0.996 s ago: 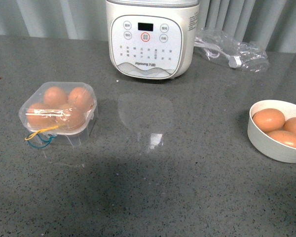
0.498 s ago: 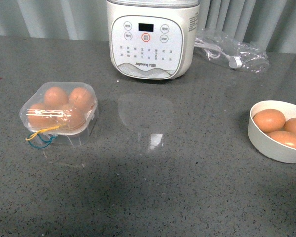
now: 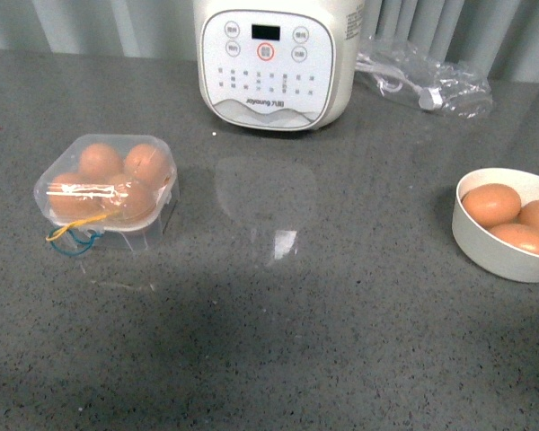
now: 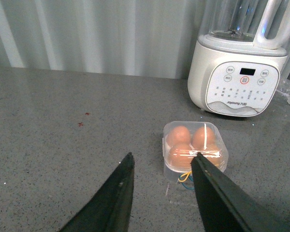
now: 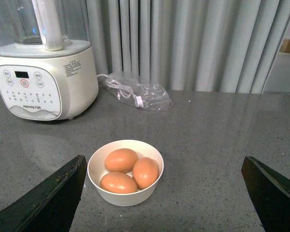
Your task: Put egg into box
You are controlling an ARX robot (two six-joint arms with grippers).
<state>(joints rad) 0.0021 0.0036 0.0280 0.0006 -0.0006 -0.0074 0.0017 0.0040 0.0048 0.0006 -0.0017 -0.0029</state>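
Brown egg [image 5: 122,160] lies in the bowl [image 5: 125,195] ahead of the spread, empty right hand [image 5: 162,193], box [image 3: 108,190] far left.

the one legible text is the brand "joyoung" followed by small chinese characters, printed low on the front panel of the white appliance [image 3: 274,63], under its rows of small symbols. the round buttons beside the dark display above carry chinese characters too small to read. its side label in the right wrist view [image 5: 73,65] is illegible.
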